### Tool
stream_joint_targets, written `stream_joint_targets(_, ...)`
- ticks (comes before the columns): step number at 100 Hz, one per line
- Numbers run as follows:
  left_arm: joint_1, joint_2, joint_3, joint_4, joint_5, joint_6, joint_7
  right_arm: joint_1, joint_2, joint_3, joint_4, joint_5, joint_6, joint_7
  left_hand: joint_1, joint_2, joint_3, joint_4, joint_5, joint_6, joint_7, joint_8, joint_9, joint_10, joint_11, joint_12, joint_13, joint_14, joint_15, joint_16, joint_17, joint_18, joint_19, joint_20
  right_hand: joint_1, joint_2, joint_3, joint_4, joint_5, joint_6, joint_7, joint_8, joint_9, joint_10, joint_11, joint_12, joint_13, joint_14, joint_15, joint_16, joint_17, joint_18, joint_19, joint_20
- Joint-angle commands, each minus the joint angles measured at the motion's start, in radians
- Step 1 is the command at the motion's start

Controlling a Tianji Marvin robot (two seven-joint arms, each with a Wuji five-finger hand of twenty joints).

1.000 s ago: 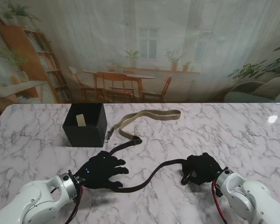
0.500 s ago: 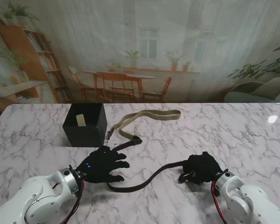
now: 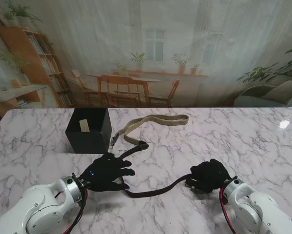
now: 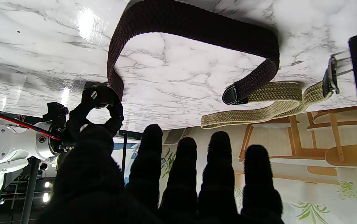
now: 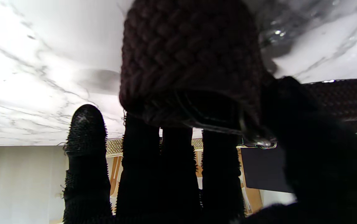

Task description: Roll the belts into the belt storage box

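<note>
The black storage box at upper left holds one pale item, the right hand clutches the dark belt, and the left hand lies splayed.

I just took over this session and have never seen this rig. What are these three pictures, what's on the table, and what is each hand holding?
You are looking at a two-armed robot with black gloved five-finger hands. The wide picture comes from a camera above its shoulders; the other two sit on the wrists and appear upside down, so the table shows at the top. On the marble table lie a dark belt, a tan belt and a black storage box. The right hand is closed on one end of the dark belt, which looks partly rolled. The left hand is spread, palm down, over that belt's other stretch, gripping nothing.
</note>
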Motion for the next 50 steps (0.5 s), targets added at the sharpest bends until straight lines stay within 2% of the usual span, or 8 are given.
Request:
stream_joint_targets(1,0.003,-0.002,0.004,0.003,0.003,0.002,-0.01,-0.003,-0.002,-0.006,0.009,-0.008,0.011,-0.003,-0.006,0.039,-0.025,-0.001,0.02,0.009,0.01,0.008,0.019,0.005,0.015,0.012,-0.014,0.008,0.016,0.012,-0.019,0.039,-0.029,0.004,0.046,0.031,0.031,0.014,-0.044,-0.047,-0.006,0.071,0.05,-0.01,0.054,0.046,0.06,0.002,0.078,0.04,0.035,-0.031,0.062,0.02)
stream_joint_targets(9,0.004,-0.002,0.003,0.003,0.005,0.001,-0.007,-0.002,-0.002,-0.007,0.009,-0.011,0.013,-0.003,-0.006,0.039,-0.025,-0.001,0.018,0.009,0.009,0.008,0.019,0.005,0.014,0.012,-0.013,0.007,0.016,0.012,-0.019,0.04,-0.03,0.004,0.081,0.032,0.043,0.009,-0.104,-0.042,-0.073,0.119,0.107,-0.02,0.114,0.085,0.117,0.008,0.154,0.076,0.081,-0.061,0.12,0.024)
stream_joint_targets(22,0.004,-0.002,0.001,0.005,0.009,0.0,-0.001,-0.001,0.001,-0.008,0.011,-0.024,0.009,-0.007,-0.007,0.039,-0.025,-0.002,0.019,0.009,0.009,0.008,0.019,0.005,0.015,0.012,-0.013,0.008,0.016,0.012,-0.019,0.039,-0.03,0.004,0.088,0.026,0.037,0.005,-0.117,-0.061,-0.11,0.118,0.118,-0.035,0.135,0.097,0.122,0.01,0.179,0.086,0.082,-0.058,0.141,0.025)
stream_joint_targets(38,0.005,-0.002,0.001,0.006,0.012,0.001,0.005,0.004,0.005,-0.013,0.022,-0.053,0.004,-0.038,-0.006,0.039,-0.025,-0.001,0.019,0.008,0.009,0.008,0.019,0.003,0.015,0.013,-0.012,0.008,0.016,0.012,-0.019,0.04,-0.03,0.005,0.058,0.043,0.02,0.012,-0.017,-0.139,-0.142,0.108,-0.092,-0.006,0.007,0.057,-0.01,-0.012,0.101,0.07,0.018,-0.063,0.12,0.018)
stream_joint_targets(50,0.001,-0.002,0.005,0.008,0.01,0.002,0.001,0.007,0.007,-0.016,0.029,-0.068,0.004,-0.058,-0.006,0.039,-0.025,-0.001,0.017,0.01,0.009,0.008,0.019,0.006,0.016,0.013,-0.013,0.007,0.016,0.012,-0.018,0.039,-0.029,0.005,0.049,0.052,0.015,0.017,-0.006,-0.159,-0.164,0.115,-0.205,-0.001,-0.003,0.043,-0.101,-0.019,0.08,0.067,-0.024,-0.073,0.097,0.021)
